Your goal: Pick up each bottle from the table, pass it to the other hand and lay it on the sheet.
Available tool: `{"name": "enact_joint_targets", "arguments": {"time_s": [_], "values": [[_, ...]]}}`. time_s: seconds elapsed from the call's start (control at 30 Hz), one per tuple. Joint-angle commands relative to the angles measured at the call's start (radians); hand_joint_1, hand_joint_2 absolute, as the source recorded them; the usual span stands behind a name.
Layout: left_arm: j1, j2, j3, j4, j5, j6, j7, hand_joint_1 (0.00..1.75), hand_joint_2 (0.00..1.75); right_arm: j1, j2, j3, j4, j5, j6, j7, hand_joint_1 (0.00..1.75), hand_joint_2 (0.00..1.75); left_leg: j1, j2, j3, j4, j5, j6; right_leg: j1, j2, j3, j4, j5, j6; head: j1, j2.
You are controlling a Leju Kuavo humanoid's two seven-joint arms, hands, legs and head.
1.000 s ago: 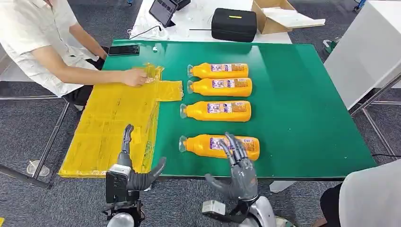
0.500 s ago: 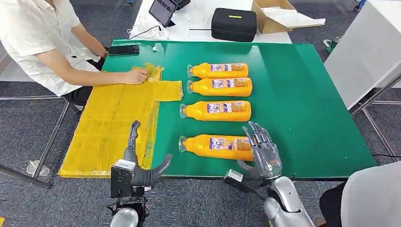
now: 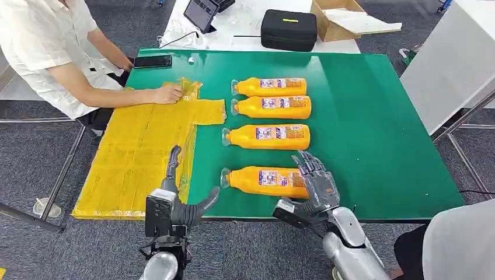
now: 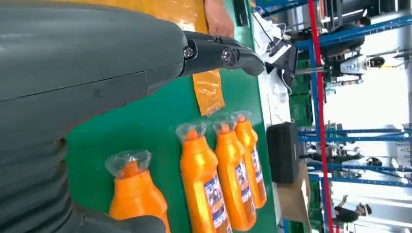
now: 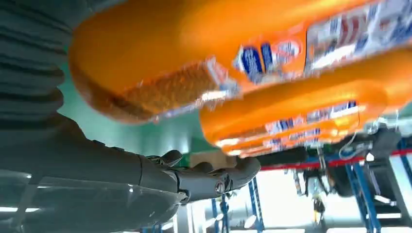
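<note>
Several orange bottles lie side by side on the green table point(image 3: 373, 128), caps pointing toward the yellow sheet point(image 3: 140, 151). At the base end of the nearest bottle point(image 3: 262, 181) is my right hand point(image 3: 315, 184), fingers spread and grasping nothing. The right wrist view has that bottle point(image 5: 194, 53) very close, with the fingers point(image 5: 204, 179) stretched out apart from it. My left hand point(image 3: 175, 201) hovers open at the table's front edge by the sheet's corner. The left wrist view looks past that hand's fingers point(image 4: 218, 53) at the nearest bottle point(image 4: 136, 194) and the sheet point(image 4: 209, 92).
A seated person presses a hand point(image 3: 168, 93) on the sheet's far end. A phone point(image 3: 153, 61) lies at the table's back left. Behind it stand a black case point(image 3: 288, 29), a cardboard box point(image 3: 344, 17) and a tablet point(image 3: 201, 11). Another person point(image 3: 461, 245) is at lower right.
My right hand swung right, then settled at the base end of the nearest bottle. My left hand crept forward and to the right along the front edge.
</note>
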Motion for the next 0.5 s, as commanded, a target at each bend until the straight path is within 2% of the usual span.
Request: {"name": "enact_joint_targets", "arguments": {"time_s": [0.03,0.17,0.27,0.3,0.37,0.4,0.47,0.5], "values": [[-0.036,0.027,-0.042,0.029,-0.004,-0.011,0.018,0.0,1.75,-0.044,-0.009,0.045,0.122,-0.014,0.029,0.004,0.0,0.0,0.0,0.0,0.003,-0.001,-0.001,0.001,0.0,0.0,0.003,-0.001,-0.001,-0.001,0.0,0.0],[-0.034,0.033,-0.047,0.019,-0.005,-0.018,0.023,0.0,1.75,-0.045,-0.011,0.048,0.131,-0.02,0.047,0.017,0.0,0.0,-0.001,0.002,0.009,-0.001,-0.003,0.001,0.0,0.0,0.008,0.0,-0.003,-0.002,0.0,0.0],[-0.029,0.036,-0.048,0.009,-0.009,-0.021,0.027,0.0,1.75,-0.042,-0.014,0.045,0.136,-0.017,0.047,0.035,0.0,0.0,0.0,0.001,0.003,-0.001,-0.001,0.001,0.0,0.0,0.003,-0.001,-0.001,-0.001,0.0,0.0],[-0.025,0.037,-0.047,0.002,-0.014,-0.02,0.03,0.0,1.75,-0.039,-0.015,0.043,0.137,-0.009,0.05,0.054,0.0,0.0,-0.001,0.001,0.006,-0.001,-0.002,0.001,0.0,0.0,0.005,0.0,-0.002,-0.002,0.0,0.0],[-0.012,0.038,-0.041,-0.012,-0.027,-0.013,0.042,0.0,1.75,-0.043,-0.036,0.07,0.152,0.095,0.084,0.181,0.0,0.0,-0.001,0.002,0.008,-0.001,-0.002,0.001,0.0,0.0,0.008,-0.001,-0.002,-0.002,0.0,0.0],[-0.007,0.038,-0.039,-0.017,-0.031,-0.013,0.045,0.0,1.75,-0.042,-0.041,0.072,0.15,0.105,0.097,0.19,0.0,1.75,0.0,0.001,0.004,-0.001,-0.001,0.001,0.0,-0.001,0.004,-0.001,-0.001,-0.001,0.0,0.0],[0.002,0.037,-0.034,-0.023,-0.038,-0.016,0.051,0.0,1.75,-0.036,-0.044,0.079,0.13,0.153,0.059,0.23,0.0,1.75,-0.001,0.001,0.008,-0.001,-0.002,0.001,0.0,0.0,0.007,-0.001,-0.002,-0.002,0.0,0.0],[0.004,0.036,-0.032,-0.024,-0.04,-0.018,0.054,0.0,1.75,-0.033,-0.044,0.082,0.12,0.168,0.048,0.241,0.0,1.75,0.0,0.001,0.004,-0.001,-0.001,0.001,0.0,0.0,0.004,-0.001,-0.001,-0.001,0.0,0.0]]}}
